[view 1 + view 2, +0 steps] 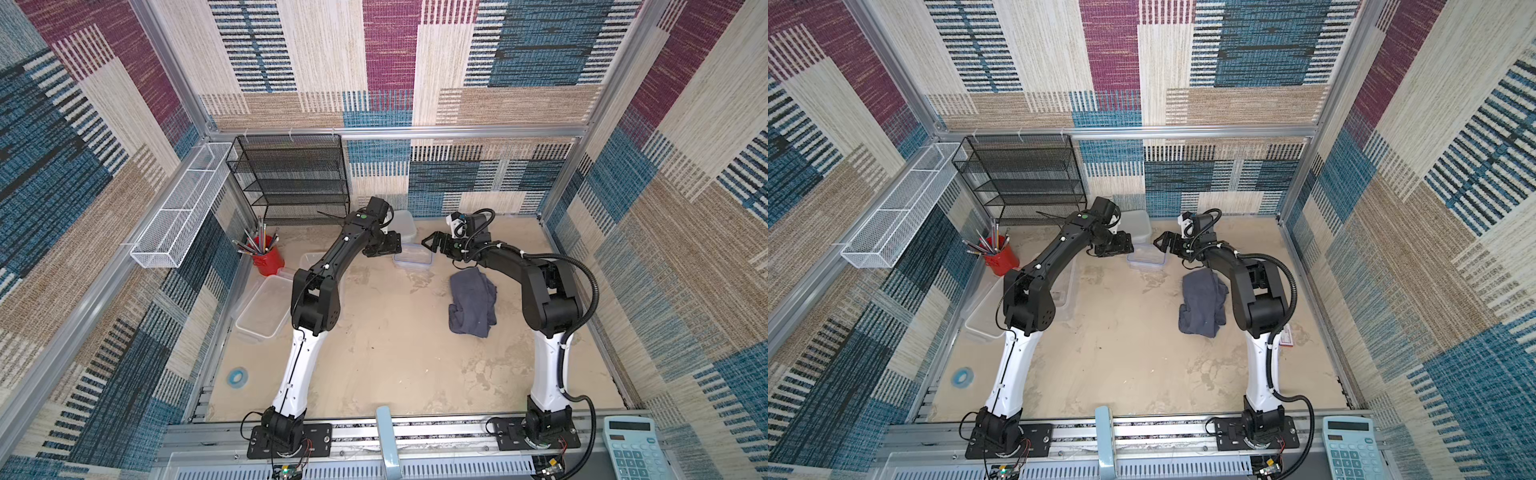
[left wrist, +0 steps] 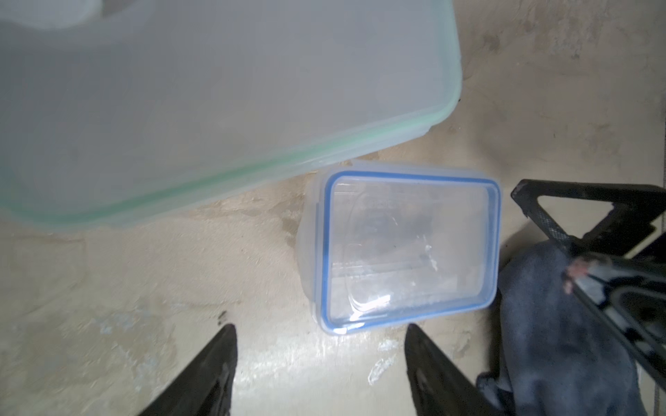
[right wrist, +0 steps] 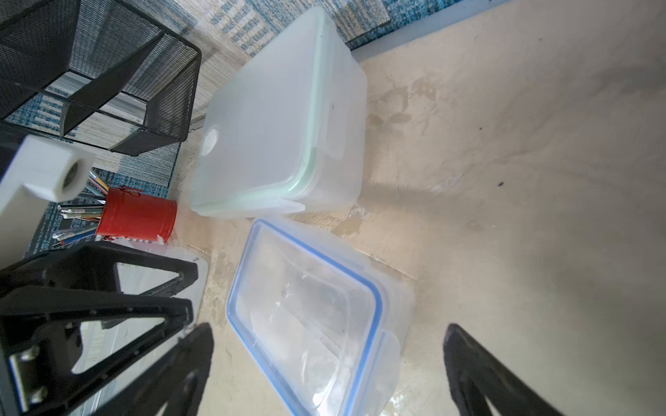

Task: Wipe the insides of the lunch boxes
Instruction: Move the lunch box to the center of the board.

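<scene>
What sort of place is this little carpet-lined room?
Probably a robot test booth, not a real room: carpet panels on a metal frame, two robot arms bolted to a front rail, and staged props like a red pencil cup.

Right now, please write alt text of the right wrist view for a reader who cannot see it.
A small blue-rimmed lunch box sits on the table, ahead of the open right gripper. Beyond it are a larger green-rimmed lunch box and a red cup of pencils.
</scene>
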`<state>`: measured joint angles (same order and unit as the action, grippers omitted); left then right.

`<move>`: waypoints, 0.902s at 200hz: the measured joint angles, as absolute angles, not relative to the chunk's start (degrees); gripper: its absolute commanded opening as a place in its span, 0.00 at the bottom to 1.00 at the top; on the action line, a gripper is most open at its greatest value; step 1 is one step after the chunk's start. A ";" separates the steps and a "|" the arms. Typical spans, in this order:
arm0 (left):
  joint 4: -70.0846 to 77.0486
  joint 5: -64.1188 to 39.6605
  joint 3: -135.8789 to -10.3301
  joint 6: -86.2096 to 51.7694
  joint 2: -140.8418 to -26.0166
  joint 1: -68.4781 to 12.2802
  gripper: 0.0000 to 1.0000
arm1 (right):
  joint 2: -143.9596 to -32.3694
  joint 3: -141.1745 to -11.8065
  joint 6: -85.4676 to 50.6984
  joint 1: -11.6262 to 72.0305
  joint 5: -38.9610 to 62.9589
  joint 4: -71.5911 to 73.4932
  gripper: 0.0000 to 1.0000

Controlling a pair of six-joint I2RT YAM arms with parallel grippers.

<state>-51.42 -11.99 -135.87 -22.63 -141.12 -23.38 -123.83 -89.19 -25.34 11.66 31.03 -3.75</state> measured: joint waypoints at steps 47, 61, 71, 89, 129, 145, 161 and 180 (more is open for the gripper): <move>-45.41 -13.50 -135.35 -25.63 -144.05 -23.40 0.77 | -130.28 -94.87 -26.11 11.66 32.64 -3.44 0.95; -43.00 -13.93 -134.89 -26.57 -144.35 -23.42 0.77 | -131.04 -95.26 -26.39 11.66 33.47 -3.22 0.93; -41.56 -14.20 -134.69 -27.09 -144.62 -23.46 0.77 | -131.11 -95.02 -26.81 11.70 34.00 -3.09 0.93; -39.53 -14.87 -134.39 -27.46 -144.99 -23.86 0.77 | -131.02 -93.95 -27.20 11.99 34.44 -1.83 0.90; -37.65 -15.51 -132.73 -27.46 -145.10 -25.06 0.69 | -131.00 -92.07 -28.38 13.43 34.54 -1.06 0.79; -36.38 -15.33 -131.13 -27.86 -144.31 -25.12 0.66 | -131.00 -91.66 -28.45 13.85 33.78 -0.58 0.77; -36.18 -14.81 -128.53 -27.86 -142.67 -25.41 0.64 | -130.32 -89.67 -28.62 14.50 33.26 1.13 0.77; -35.94 -14.70 -124.27 -27.79 -139.72 -25.87 0.63 | -128.92 -87.33 -29.15 15.35 32.67 2.48 0.77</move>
